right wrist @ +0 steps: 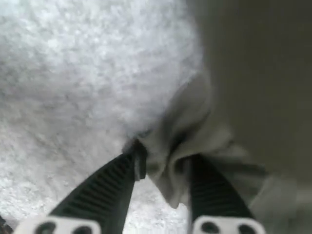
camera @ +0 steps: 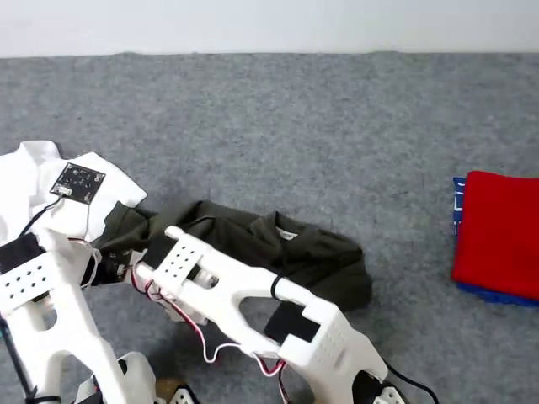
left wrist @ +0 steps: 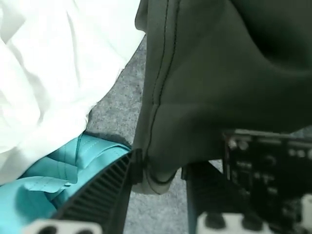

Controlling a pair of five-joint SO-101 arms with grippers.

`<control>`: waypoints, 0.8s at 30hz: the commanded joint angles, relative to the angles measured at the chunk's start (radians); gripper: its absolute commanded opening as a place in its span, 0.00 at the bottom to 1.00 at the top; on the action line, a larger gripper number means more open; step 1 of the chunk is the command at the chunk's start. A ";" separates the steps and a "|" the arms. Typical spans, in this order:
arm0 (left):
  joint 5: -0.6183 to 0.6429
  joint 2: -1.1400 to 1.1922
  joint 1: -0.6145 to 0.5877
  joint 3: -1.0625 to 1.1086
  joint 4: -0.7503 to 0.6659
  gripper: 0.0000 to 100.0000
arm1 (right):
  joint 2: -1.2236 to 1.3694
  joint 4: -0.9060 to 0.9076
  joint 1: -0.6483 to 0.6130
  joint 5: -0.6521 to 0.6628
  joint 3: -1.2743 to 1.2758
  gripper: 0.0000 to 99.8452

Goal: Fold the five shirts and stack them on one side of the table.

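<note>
A crumpled dark olive shirt point(camera: 286, 252) lies mid-table, its left end at both grippers. My left gripper point(left wrist: 158, 178) is part open around a hem of this olive shirt point(left wrist: 219, 73), close to a white shirt point(left wrist: 58, 73) and a teal shirt point(left wrist: 63, 165). My right gripper point(right wrist: 163, 168) is closing on a bunched fold of the olive shirt point(right wrist: 253, 73) just above the grey surface. From above, the left gripper point(camera: 114, 268) and right gripper point(camera: 143, 271) sit side by side. The white shirt point(camera: 50, 181) lies spread at the far left.
A folded red shirt point(camera: 498, 231) rests on a folded blue one point(camera: 459, 206) at the right edge. The grey felt table top point(camera: 295, 126) stretches bare across the back and middle right. A pale wall borders the far edge.
</note>
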 commanded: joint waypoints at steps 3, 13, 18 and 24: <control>-0.002 -0.009 -0.005 -0.008 -0.011 0.14 | 0.105 0.064 0.027 0.000 -0.040 0.01; -0.002 -0.015 -0.002 -0.039 -0.002 0.14 | -0.030 0.300 0.202 0.044 -0.262 0.01; 0.000 -0.017 0.003 -0.174 0.086 0.14 | -0.185 0.351 0.289 0.074 -0.322 0.01; -0.006 -0.015 0.034 -0.298 0.187 0.15 | -0.371 0.351 0.406 0.101 -0.322 0.01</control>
